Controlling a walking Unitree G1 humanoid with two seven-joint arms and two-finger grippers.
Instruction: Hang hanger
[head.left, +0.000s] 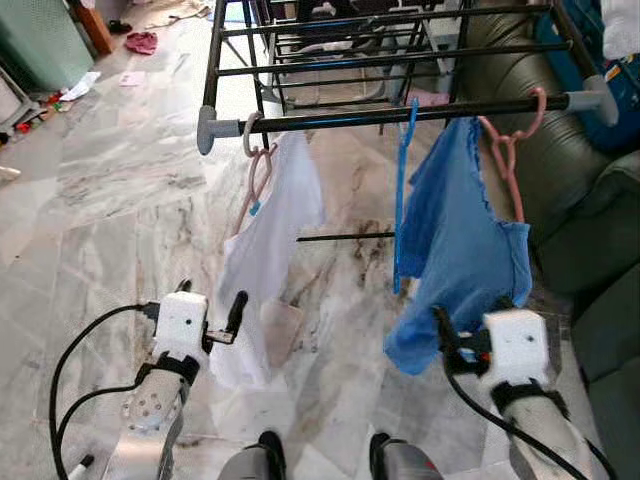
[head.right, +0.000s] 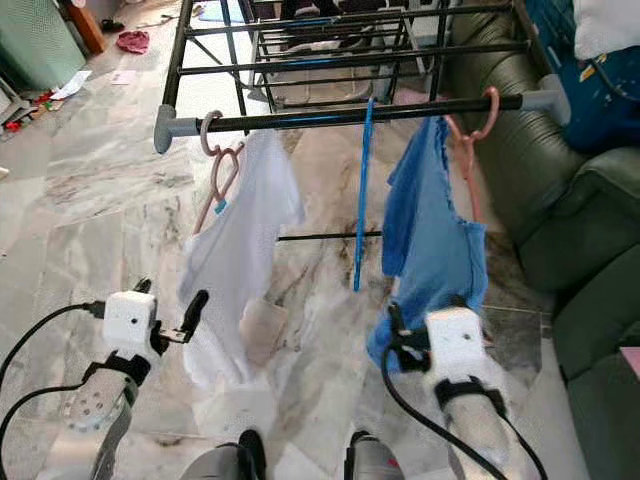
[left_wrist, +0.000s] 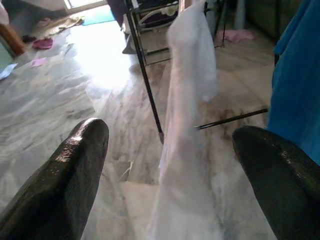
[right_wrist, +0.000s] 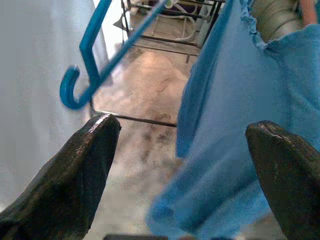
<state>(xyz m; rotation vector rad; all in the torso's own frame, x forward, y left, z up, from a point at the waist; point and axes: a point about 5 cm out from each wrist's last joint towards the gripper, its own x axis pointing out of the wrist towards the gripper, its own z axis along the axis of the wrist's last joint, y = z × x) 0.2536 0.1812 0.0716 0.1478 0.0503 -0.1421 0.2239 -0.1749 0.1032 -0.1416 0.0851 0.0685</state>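
A black drying rack rail (head.left: 340, 118) runs across in front of me. An empty blue hanger (head.left: 401, 190) hangs from it near the middle. To its left a white garment (head.left: 270, 240) hangs on a pink hanger (head.left: 258, 170). To its right a blue garment (head.left: 455, 250) hangs on another pink hanger (head.left: 508, 160). My left gripper (head.left: 212, 298) is open, low in front of the white garment. My right gripper (right_wrist: 185, 170) is open and holds nothing; it sits right at the blue garment's lower part, with the blue hanger (right_wrist: 90, 60) ahead of it.
A dark green sofa (head.left: 590, 220) stands close on the right. More rack bars (head.left: 380, 50) lie behind the front rail, and a thin rod (head.left: 345, 237) crosses low under it. Clutter (head.left: 140, 42) lies on the marble floor at the far left. My feet (head.left: 265, 455) are below.
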